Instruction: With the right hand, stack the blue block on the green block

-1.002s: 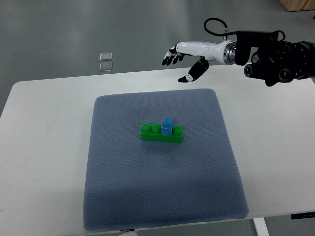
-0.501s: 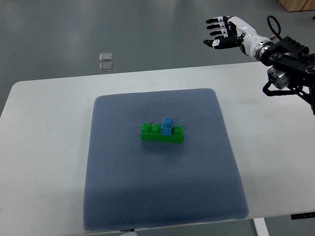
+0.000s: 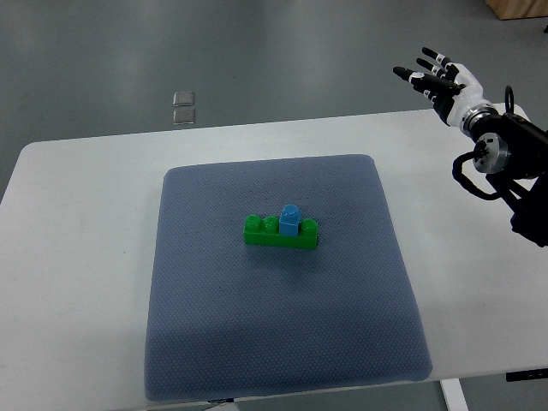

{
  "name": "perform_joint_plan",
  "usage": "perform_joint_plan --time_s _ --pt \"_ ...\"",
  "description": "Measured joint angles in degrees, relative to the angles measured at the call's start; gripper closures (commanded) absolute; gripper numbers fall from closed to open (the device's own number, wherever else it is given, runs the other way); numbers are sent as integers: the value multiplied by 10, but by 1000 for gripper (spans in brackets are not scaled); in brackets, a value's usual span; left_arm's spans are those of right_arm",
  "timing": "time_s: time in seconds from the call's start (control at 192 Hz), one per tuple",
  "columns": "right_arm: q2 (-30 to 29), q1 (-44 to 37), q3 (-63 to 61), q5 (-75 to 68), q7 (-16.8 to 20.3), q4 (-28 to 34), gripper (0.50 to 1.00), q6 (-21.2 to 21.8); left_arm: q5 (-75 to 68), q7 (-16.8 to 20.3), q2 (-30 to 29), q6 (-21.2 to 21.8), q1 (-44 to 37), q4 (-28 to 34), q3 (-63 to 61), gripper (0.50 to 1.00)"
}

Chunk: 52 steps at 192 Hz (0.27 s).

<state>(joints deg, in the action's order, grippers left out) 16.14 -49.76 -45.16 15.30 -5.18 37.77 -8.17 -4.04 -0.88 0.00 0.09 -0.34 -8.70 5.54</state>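
Observation:
A small blue block (image 3: 290, 220) sits on top of a long green block (image 3: 281, 232) in the middle of the blue-grey mat (image 3: 282, 342). My right hand (image 3: 437, 75) is far off to the upper right, beyond the table's back edge, fingers spread and holding nothing. Its black forearm (image 3: 507, 158) runs down to the right edge of the picture. The left arm does not show.
The mat lies on a white table (image 3: 77, 257). Two small clear squares (image 3: 183, 107) lie on the grey floor beyond the table's far edge. A wooden corner (image 3: 518, 8) shows at the top right.
My right hand has swung away from above the mat's back edge to the right and upward, turning its fingers up. The stacked blocks have stayed where they were.

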Motion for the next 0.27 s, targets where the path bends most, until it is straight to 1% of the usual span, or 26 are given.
perform_joint_plan --time_s 0.141,0.271 --pt "-28 34 -76 45 3 -1 570 -7 0 0 0 0 0 0 0 500" --pt "-59 57 -153 58 0 6 570 -7 0 0 0 0 0 0 0 500"
